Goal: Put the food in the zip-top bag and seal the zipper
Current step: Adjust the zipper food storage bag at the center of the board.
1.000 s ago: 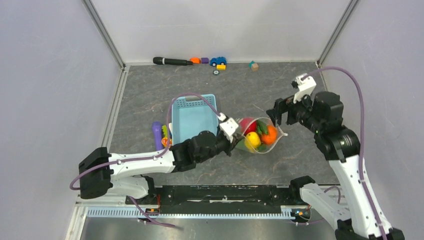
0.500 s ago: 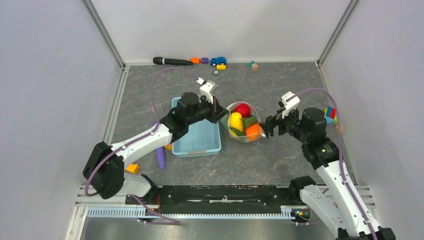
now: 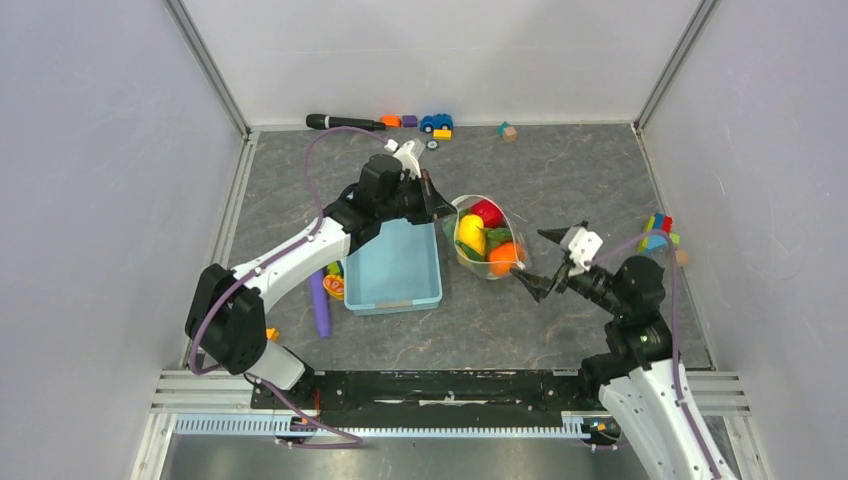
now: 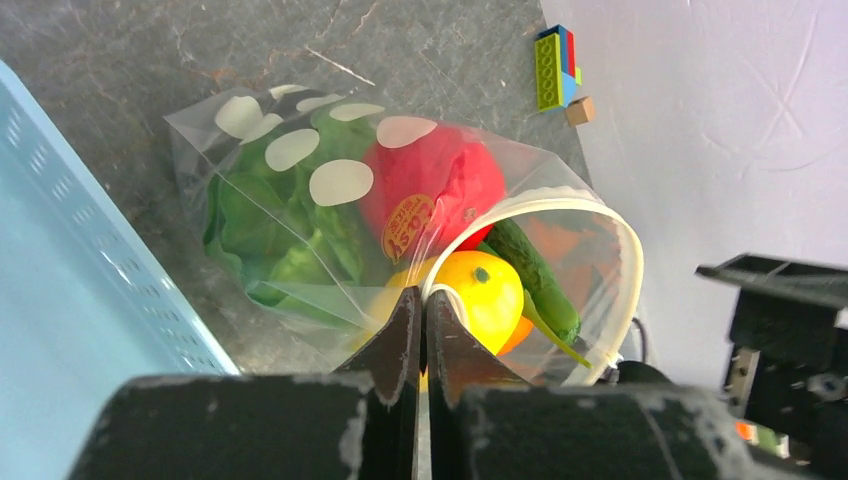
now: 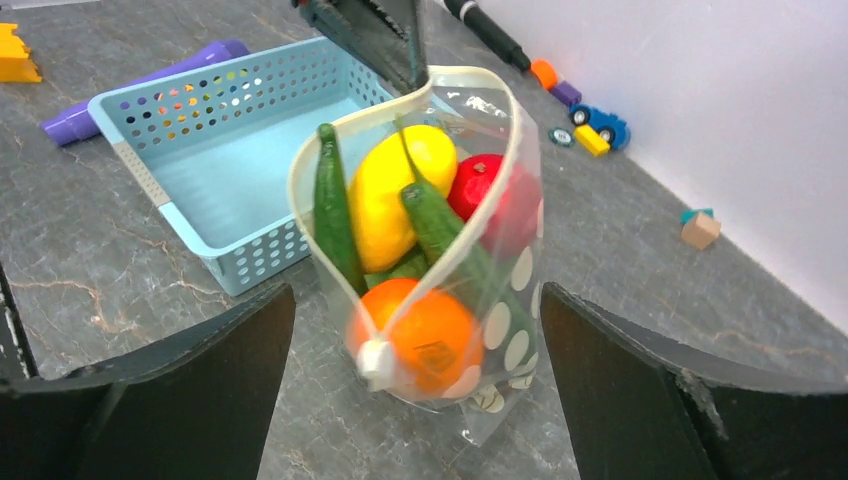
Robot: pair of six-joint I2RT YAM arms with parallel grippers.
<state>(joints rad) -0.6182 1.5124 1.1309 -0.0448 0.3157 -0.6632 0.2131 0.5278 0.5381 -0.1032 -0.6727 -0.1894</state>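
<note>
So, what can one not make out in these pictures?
- Left wrist view: sticker text on the red piece, too small.
- Right wrist view: left gripper, mostly cut off by the top edge.
- Top external view: the zip-top bag's bottom contents, hidden under the upper food.

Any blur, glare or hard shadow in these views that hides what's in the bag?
Top external: evenly lit, sharp, only soft shadows. Left wrist: left gripper a dark, soft foreground shape; zip-top bag crisp, mild sheen on the plastic. Right wrist: right gripper dark at the bottom corners; food clearly readable.
</note>
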